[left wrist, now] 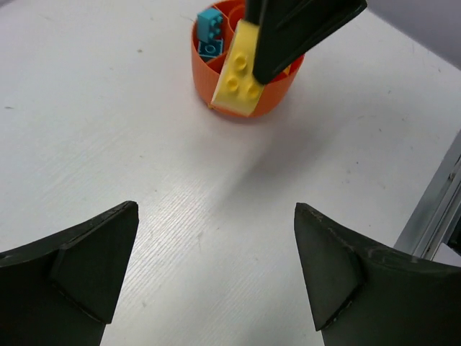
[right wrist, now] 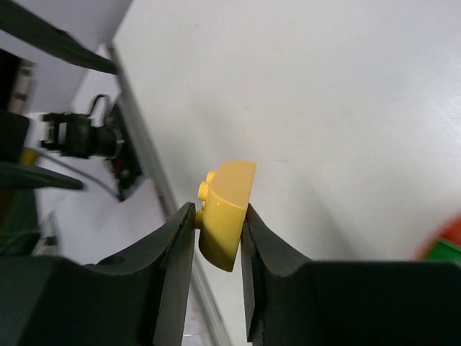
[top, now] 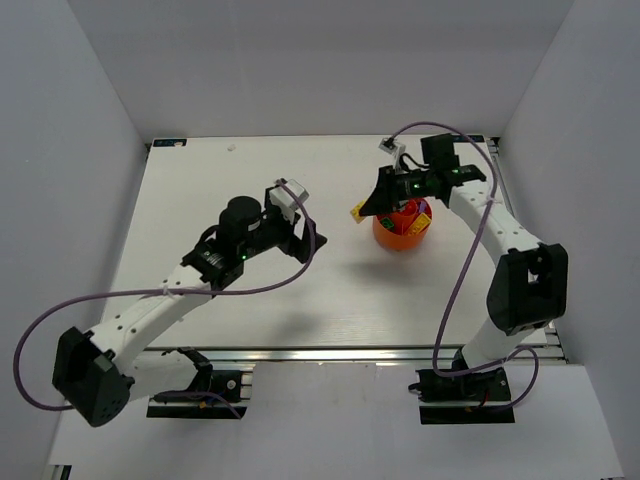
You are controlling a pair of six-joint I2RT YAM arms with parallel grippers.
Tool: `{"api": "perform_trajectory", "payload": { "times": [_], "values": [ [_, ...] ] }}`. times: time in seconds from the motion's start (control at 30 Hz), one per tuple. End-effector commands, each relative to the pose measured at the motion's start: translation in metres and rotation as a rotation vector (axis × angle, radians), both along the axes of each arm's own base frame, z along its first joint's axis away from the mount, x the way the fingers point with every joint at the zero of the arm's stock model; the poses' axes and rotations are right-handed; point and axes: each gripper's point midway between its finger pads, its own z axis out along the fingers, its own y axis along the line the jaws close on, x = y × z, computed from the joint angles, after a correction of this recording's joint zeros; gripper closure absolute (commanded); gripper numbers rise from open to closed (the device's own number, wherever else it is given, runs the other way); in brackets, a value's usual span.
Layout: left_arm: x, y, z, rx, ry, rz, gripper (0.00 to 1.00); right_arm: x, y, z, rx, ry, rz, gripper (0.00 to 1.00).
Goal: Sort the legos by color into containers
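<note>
1. Step in hand: depositing one yellow lego [right wrist: 227, 191]. The right end effector [right wrist: 218, 210] pinches it by its studded face and its underside, studs against one finger.
2. Position: the lego hangs tilted just beside the left rim of the bowl [top: 398, 240]. It is not yet over the opening, and the right wrist view shows only white counter [left wrist: 108, 130] beneath it.
3. Handling, as judged:
   - Carry the lego across the rim to the compartment holding yellow.
   - Keep its low corner clear of the wall.
   - Descend close to the contents, then part the fingers, so the piece cannot bounce over a divider.
4. Left end effector [left wrist: 216, 213]: fingers spread wide, nothing between them. It hovers over bare counter, well apart from the bowl, and is best kept there, out of the right arm's path.
5. Container: one round orange bowl with inner dividers, upright on the counter.
6. Contents, as far as visible:
   - Two teal-blue legos [left wrist: 210, 25] share one compartment.
   - A yellow piece [top: 423, 212] sits at the right side.
   - What seems a red piece [top: 407, 223] lies near the middle.
   - A green sliver [right wrist: 448, 251] shows in the right wrist view.
   - Which compartments hold the last three cannot be told.
</note>
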Motion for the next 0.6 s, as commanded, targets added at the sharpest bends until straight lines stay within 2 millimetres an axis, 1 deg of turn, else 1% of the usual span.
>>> {"api": "perform_trajectory", "payload": {
  "times": [0.0,0.03,0.07,0.1,0.13,0.17,0.2,0.23,0.27,0.3,0.33,0.37,0.4,0.43,0.47,0.5,0.57],
  "values": [
    [-0.01,0.028,0.006,0.026,0.002,0.084,0.02,0.015,-0.031,0.032,-0.082,-0.247,-0.043,1.0],
    [-0.015,0.034,0.01,0.025,-0.009,0.095,0.02,0.022,-0.047,0.031,-0.153,-0.343,-0.042,1.0],
    [-0.019,0.042,0.005,0.054,-0.001,0.108,0.02,0.019,-0.054,0.038,-0.18,-0.418,-0.009,1.0],
    [-0.019,0.05,0.003,0.071,-0.009,0.139,0.02,0.016,-0.06,0.039,-0.209,-0.482,0.037,1.0],
    [-0.024,0.058,0.002,0.075,-0.022,0.154,0.02,0.017,-0.073,0.036,-0.283,-0.519,0.039,1.0],
    [-0.025,0.064,-0.001,0.101,-0.043,0.162,0.02,0.014,-0.08,0.039,-0.321,-0.607,0.084,1.0],
    [-0.027,0.071,-0.004,0.113,-0.049,0.18,0.02,0.014,-0.086,0.039,-0.348,-0.631,0.095,1.0],
    [-0.023,0.083,-0.006,0.13,-0.067,0.245,0.02,0.021,-0.099,0.036,-0.426,-0.649,0.065,1.0],
    [-0.03,0.087,-0.009,0.12,-0.081,0.251,0.02,0.023,-0.106,0.035,-0.455,-0.656,0.043,1.0],
    [-0.032,0.089,-0.006,0.111,-0.095,0.256,0.02,0.026,-0.113,0.035,-0.485,-0.674,0.038,1.0],
    [-0.034,0.09,-0.005,0.105,-0.1,0.252,0.02,0.025,-0.118,0.032,-0.518,-0.686,0.051,1.0],
    [-0.036,0.093,0.001,0.09,-0.115,0.261,0.02,0.021,-0.12,0.029,-0.529,-0.705,0.078,1.0],
    [-0.035,0.097,0.003,0.086,-0.121,0.278,0.02,0.022,-0.123,0.027,-0.549,-0.776,0.148,1.0],
    [-0.035,0.1,0.003,0.086,-0.126,0.291,0.02,0.009,-0.123,0.02,-0.544,-0.791,0.238,1.0],
    [-0.034,0.103,0.004,0.085,-0.13,0.305,0.02,0.001,-0.125,0.016,-0.55,-0.83,0.306,1.0],
    [-0.036,0.103,0.003,0.08,-0.132,0.304,0.02,0.001,-0.129,0.012,-0.574,-0.916,0.396,1.0],
    [-0.038,0.102,0.003,0.076,-0.134,0.289,0.02,-0.003,-0.136,0.008,-0.605,-0.972,0.47,1.0]
  ]
}}
